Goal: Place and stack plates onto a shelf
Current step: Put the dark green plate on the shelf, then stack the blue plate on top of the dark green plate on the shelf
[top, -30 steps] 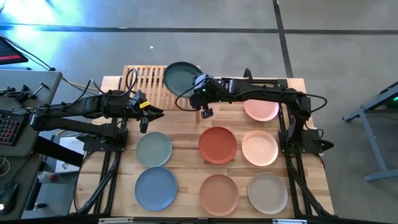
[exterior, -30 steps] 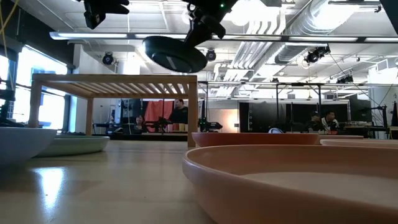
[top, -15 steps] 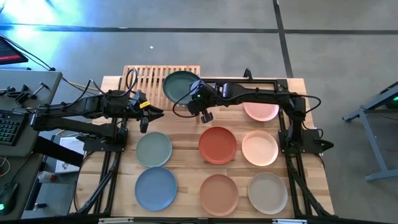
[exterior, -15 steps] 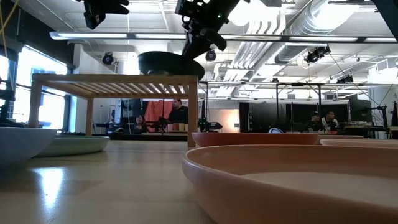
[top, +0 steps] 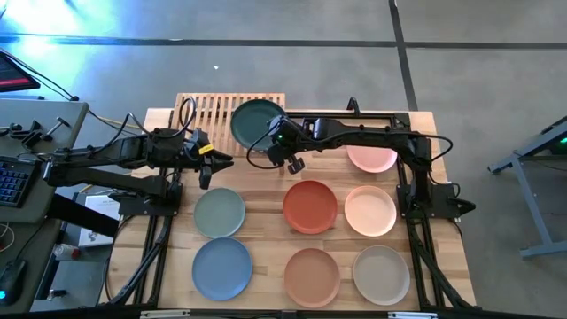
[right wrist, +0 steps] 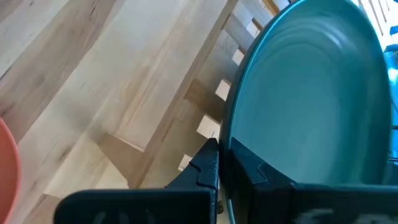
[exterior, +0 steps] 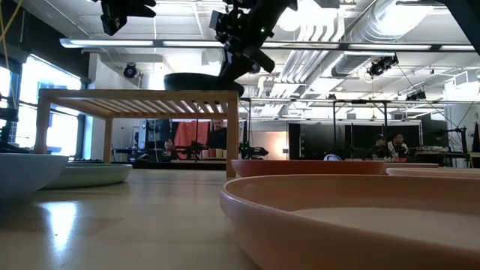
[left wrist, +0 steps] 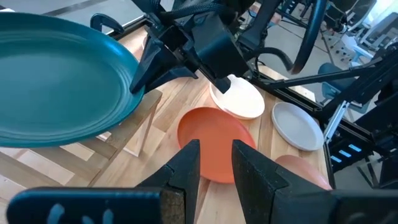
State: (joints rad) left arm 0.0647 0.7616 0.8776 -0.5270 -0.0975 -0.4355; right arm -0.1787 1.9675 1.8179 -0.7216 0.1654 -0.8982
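Over the shelf (top: 208,113), the right hand (top: 276,140) pinches the teal plate (top: 255,121).

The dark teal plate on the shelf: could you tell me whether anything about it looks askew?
Yes. The dark teal plate, pinched at its rim by the right gripper, overhangs the shelf at its right end rather than lying squarely on the slats.

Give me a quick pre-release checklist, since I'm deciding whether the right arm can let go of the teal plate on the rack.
1. Right gripper clamped on the dark teal plate rim: ok.
2. Plate above the shelf slats: ok, at its right end.
3. Plate level: ok in the low view.
4. Plate resting on the slats: cannot tell.
5. Plate fully inside the shelf edge: cannot tell.
6. Left gripper clear of the shelf: ok, open, beside it.
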